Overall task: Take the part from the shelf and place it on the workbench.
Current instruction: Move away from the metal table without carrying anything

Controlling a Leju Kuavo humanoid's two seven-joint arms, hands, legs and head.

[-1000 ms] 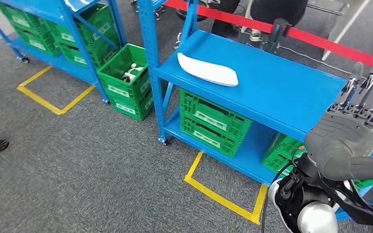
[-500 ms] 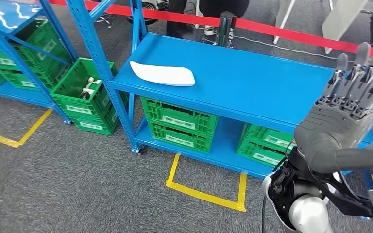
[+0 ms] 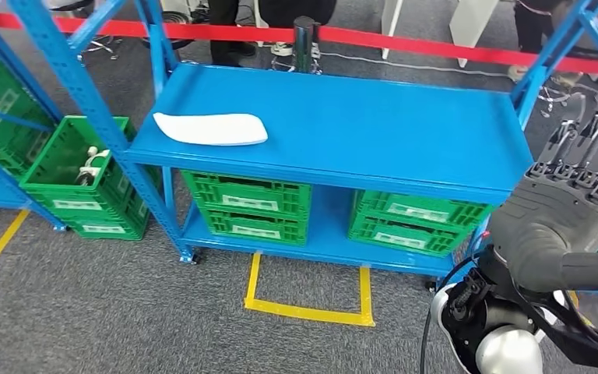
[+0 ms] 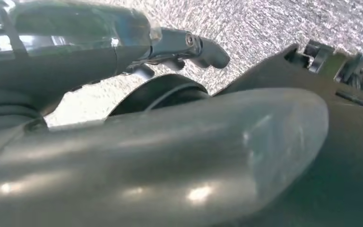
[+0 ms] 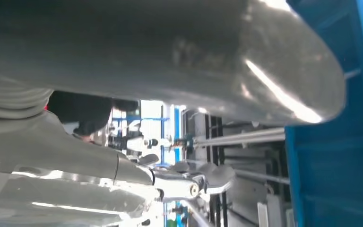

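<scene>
The part (image 3: 210,128), a flat white elongated piece, lies on the left end of the blue shelf's top board (image 3: 374,125) in the head view. My right hand (image 3: 568,202) is raised at the right side of that view, off the shelf's right end and far from the part. Its fingers (image 3: 592,148) are stretched out and apart, holding nothing. The right wrist view has the grey thumb (image 5: 170,56) and fingers (image 5: 194,179) spread in front of blue shelving. My left hand (image 4: 170,142) hangs over grey carpet, holding nothing, a dark finger (image 4: 208,49) standing away from the thumb.
Green crates (image 3: 245,204) (image 3: 416,222) sit on the shelf's lower board. Another green crate (image 3: 78,179) with white parts stands at the left beside a second blue rack. A red barrier (image 3: 405,39) with a post (image 3: 304,43) and people's legs (image 3: 230,27) lies behind. Yellow tape (image 3: 307,312) marks the carpet.
The whole view has swung: the shelf with the white part now faces me squarely and is centred. My right hand stays raised and spread, holding nothing.
</scene>
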